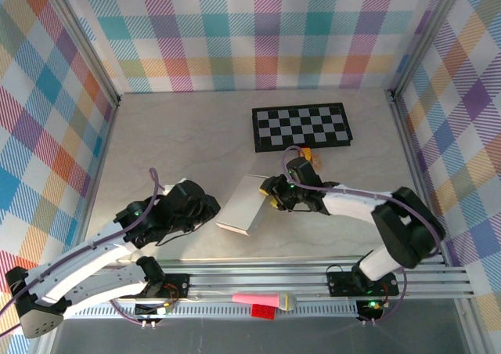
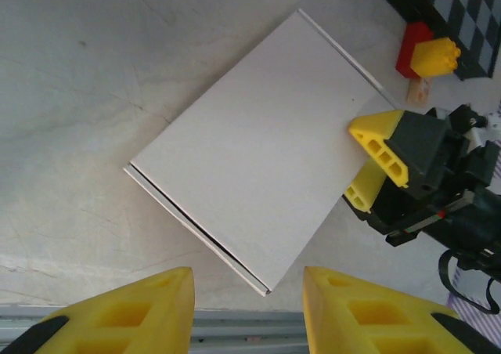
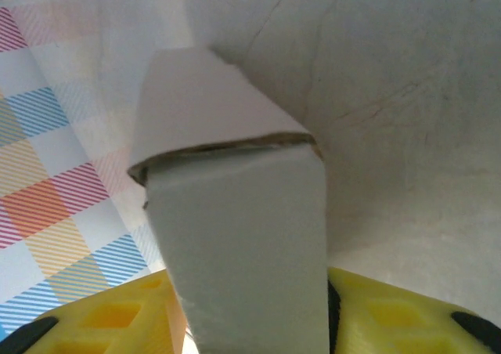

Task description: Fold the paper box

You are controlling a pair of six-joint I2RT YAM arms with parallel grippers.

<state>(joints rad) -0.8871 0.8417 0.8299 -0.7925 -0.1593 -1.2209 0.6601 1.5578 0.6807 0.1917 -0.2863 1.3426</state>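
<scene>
1 paper box (image 1: pixel 244 205). 1 checkerboard mat (image 1: pixel 301 127). 2 grippers: left gripper (image 1: pixel 211 207), right gripper (image 1: pixel 273 195). 2 toy bricks: 1 red brick (image 2: pixel 411 47), 1 yellow brick (image 2: pixel 437 56). 1 pink object (image 1: pixel 256 299), 1 red block (image 1: pixel 264 312).

On counter (image 1: pixel 172 135): paper box (image 1: pixel 249 205) at middle, left pincer (image 1: pixel 210 210) just left of it, right pincer (image 1: pixel 273 196) at its right edge. Checkerboard mat (image 1: pixel 301 127) behind, farther right. Small blocks (image 1: pixel 314 160) between mat and right pincer.

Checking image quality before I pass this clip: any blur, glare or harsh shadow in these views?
Top view: evenly lit, sharp, soft shadows under the arms. Left wrist view: paper box crisp, left gripper's fingers soft at the bottom. Right wrist view: box very close and slightly soft, right gripper's fingers blurred, top-left corner washed out.
</scene>
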